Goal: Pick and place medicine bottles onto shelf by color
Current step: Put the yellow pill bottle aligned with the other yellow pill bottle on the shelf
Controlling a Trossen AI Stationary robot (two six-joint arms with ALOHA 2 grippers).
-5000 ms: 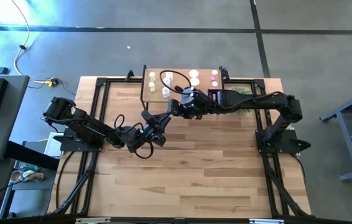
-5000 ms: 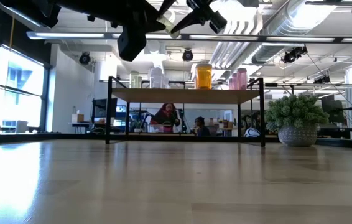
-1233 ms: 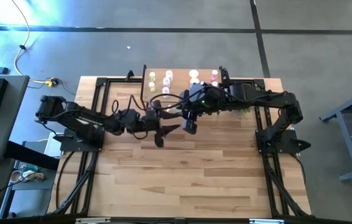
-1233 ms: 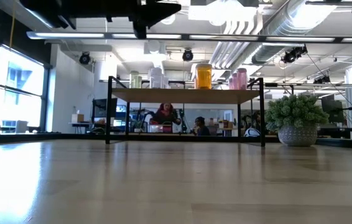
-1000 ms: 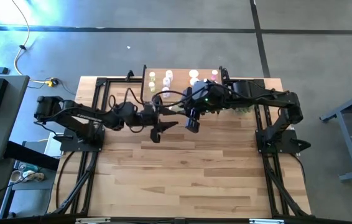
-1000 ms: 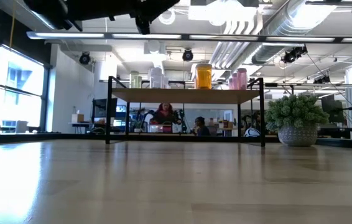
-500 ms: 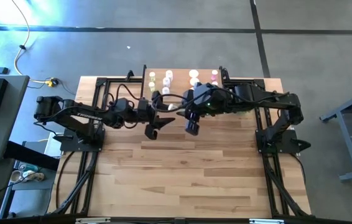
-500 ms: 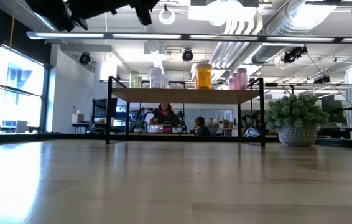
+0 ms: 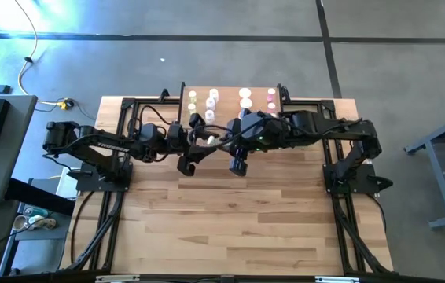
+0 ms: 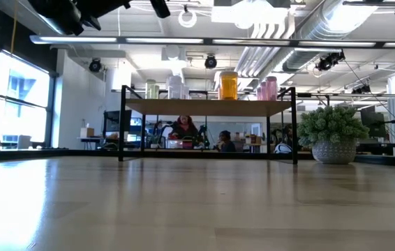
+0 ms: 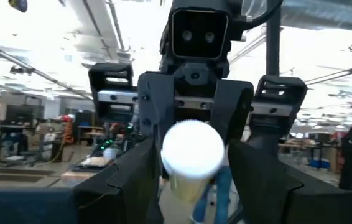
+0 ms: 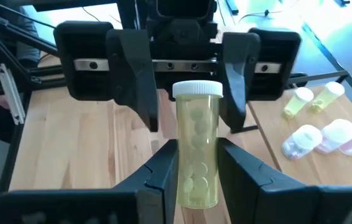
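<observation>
Right gripper [image 12: 196,163] clamps a yellow-green translucent plastic pill bottle with white cap [image 12: 196,144] mid-body, held in the air before the wood-topped, black-legged shelf [image 9: 226,93]. Left gripper [image 12: 188,90] is spread around its cap end, not touching. Likely light, rigid, slick; grip the barrel, not the cap.

Probably robotics lab: exposed ceiling ducts [image 10: 281,28], workbenches [image 11: 14,163], people at desks [image 10: 185,129].

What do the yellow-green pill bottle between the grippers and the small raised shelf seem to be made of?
The yellow-green pill bottle looks like translucent plastic, since the pills show through, with an opaque white ribbed cap. The small raised shelf appears to have a light, matte wooden top on thin black legs, probably metal.
</observation>
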